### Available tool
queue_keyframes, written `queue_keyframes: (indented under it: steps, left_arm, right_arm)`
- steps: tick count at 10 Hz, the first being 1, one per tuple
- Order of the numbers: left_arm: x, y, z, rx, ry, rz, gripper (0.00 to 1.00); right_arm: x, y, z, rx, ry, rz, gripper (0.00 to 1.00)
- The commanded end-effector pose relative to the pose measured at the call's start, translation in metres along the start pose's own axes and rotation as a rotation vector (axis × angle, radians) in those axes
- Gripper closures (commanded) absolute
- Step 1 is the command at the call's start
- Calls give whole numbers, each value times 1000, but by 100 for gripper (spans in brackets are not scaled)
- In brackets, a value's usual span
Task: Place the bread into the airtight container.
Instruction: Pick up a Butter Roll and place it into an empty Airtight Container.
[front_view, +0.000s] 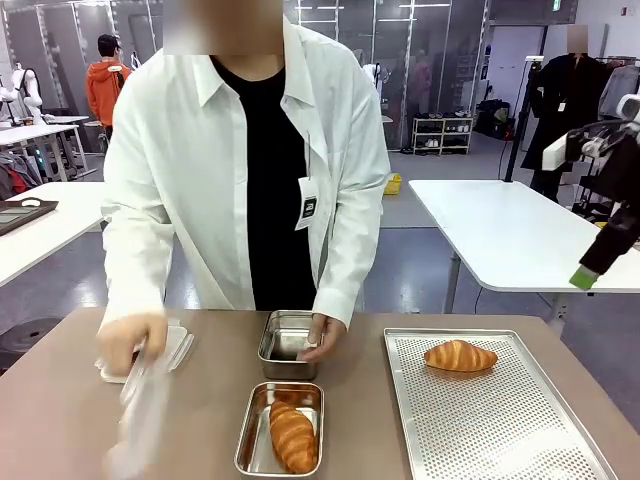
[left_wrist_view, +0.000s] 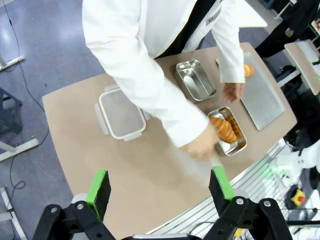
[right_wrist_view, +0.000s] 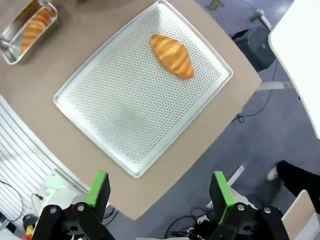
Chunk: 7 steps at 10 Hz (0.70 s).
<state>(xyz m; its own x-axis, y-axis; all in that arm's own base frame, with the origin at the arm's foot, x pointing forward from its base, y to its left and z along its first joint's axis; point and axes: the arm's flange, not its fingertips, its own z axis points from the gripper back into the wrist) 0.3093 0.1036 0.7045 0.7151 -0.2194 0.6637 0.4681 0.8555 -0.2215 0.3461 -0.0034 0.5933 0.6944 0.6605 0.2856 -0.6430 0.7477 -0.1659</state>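
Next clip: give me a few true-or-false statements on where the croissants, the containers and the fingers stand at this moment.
1. A croissant lies on the perforated tray. True.
2. Both metal containers hold a croissant. False: the near container holds a second croissant, while the far container is empty.
3. The right gripper has its fingers shut on a croissant. False: they stand open above the tray, holding nothing.
4. One hand of the person rests on the far container. True.
5. The left gripper has its fingers open. True.
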Motion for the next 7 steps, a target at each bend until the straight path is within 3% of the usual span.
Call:
queue_keyframes:
  steps: [1,6,7]
  left_arm:
    - [0,-1,1,-11,-1,-16,0]
    - [0,-1,1,-11,-1,-16,0]
    - [0,-1,1,-11,-1,-16,0]
  right_arm:
    - [12,-15,-36,34,-34,39,0]
    - [60,-36,-140,290,-117,90,0]
    - [51,-48,-135,318,-200,44,0]
